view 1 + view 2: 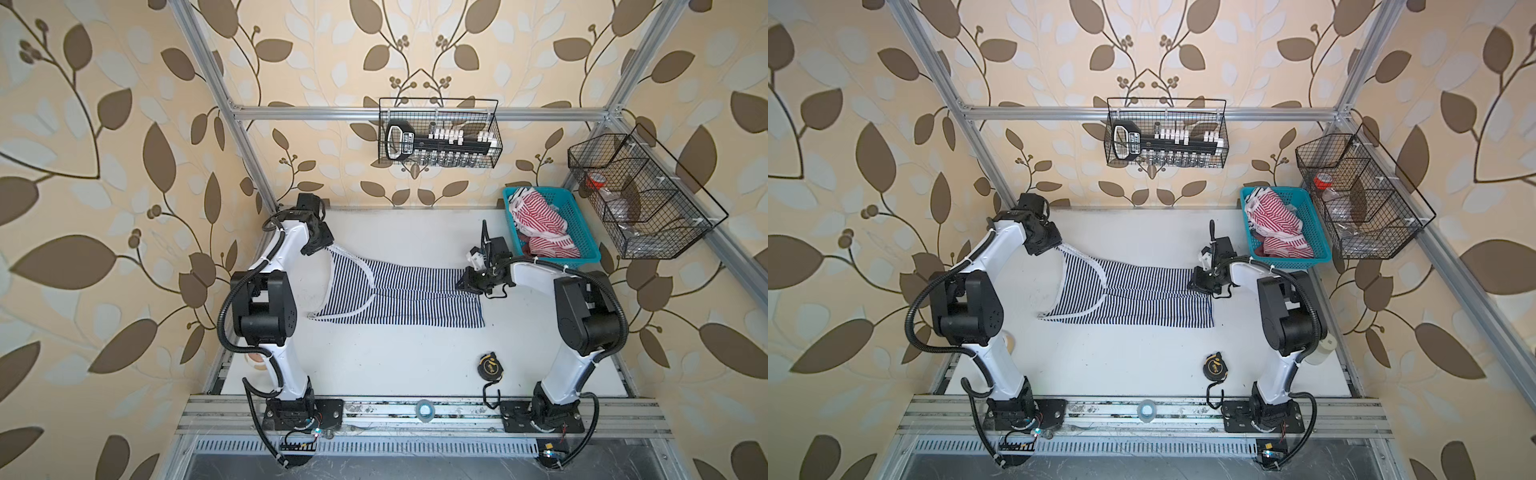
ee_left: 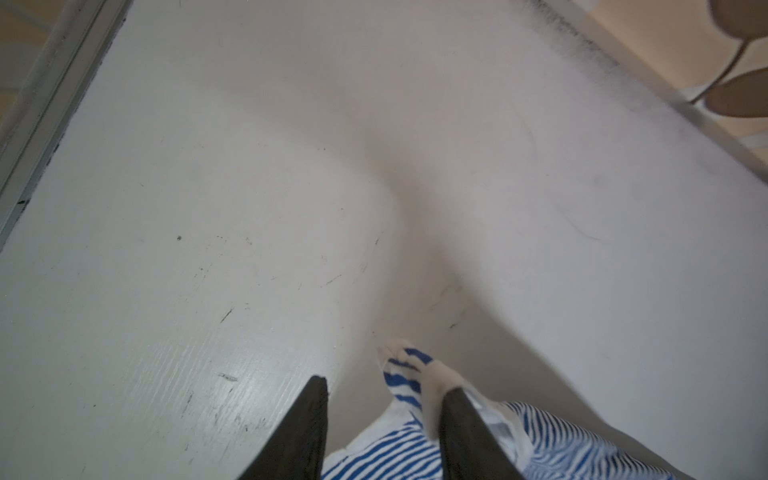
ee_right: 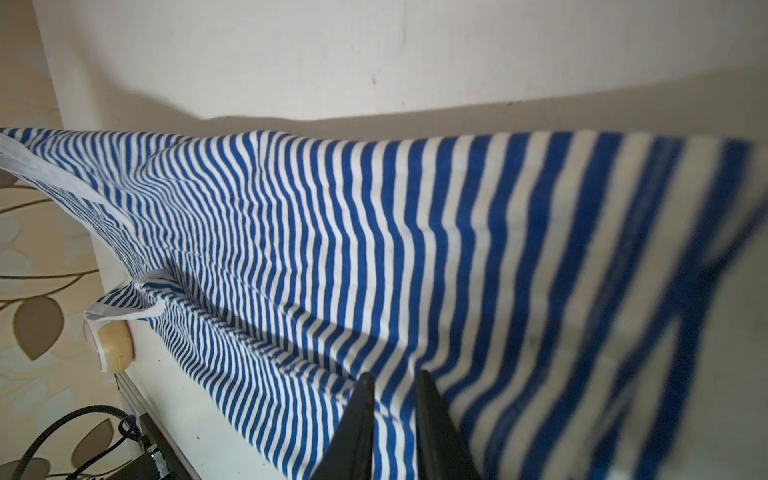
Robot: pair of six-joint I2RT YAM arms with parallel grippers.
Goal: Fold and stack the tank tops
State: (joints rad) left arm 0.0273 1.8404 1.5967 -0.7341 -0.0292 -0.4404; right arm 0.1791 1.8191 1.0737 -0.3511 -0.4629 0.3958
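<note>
left gripper (image 1: 318, 243) (image 2: 386, 386): we see it at the far left of the table (image 1: 395, 361), over the shoulder end of the spread top. In the left wrist view its two black fingers (image 2: 465, 432) stand clearly apart.
shoulder strap (image 2: 401, 374): we find this white-trimmed strap end standing up in the gap, leaning on one finger and clear of the other.
navy-and-white tank top (image 1: 415, 291) (image 1: 1142, 291) (image 3: 332, 249): in both top views it lies lengthwise across the middle of the white table, with straps toward the left arm and hem toward the right arm. We note a long crease running along its length.
right gripper (image 1: 467, 282) (image 3: 392, 376): it sits by the long crease near the hem. In the right wrist view its fingers stand a narrow way apart, with striped cloth showing in the gap. We cannot tell whether the cloth touches them.
round case (image 1: 490, 368): black with yellow, it lies on bare table near the right arm's base, well apart from the spread top.
turquoise basket (image 1: 582, 220) (image 1: 1312, 224): we see it at the far right corner of the table.
red-and-white tank top (image 1: 540, 224) (image 1: 1275, 220): it is bunched inside that basket, unfolded.
wire basket (image 1: 648, 191): it hangs on the right frame rail, just beyond the turquoise one.
</note>
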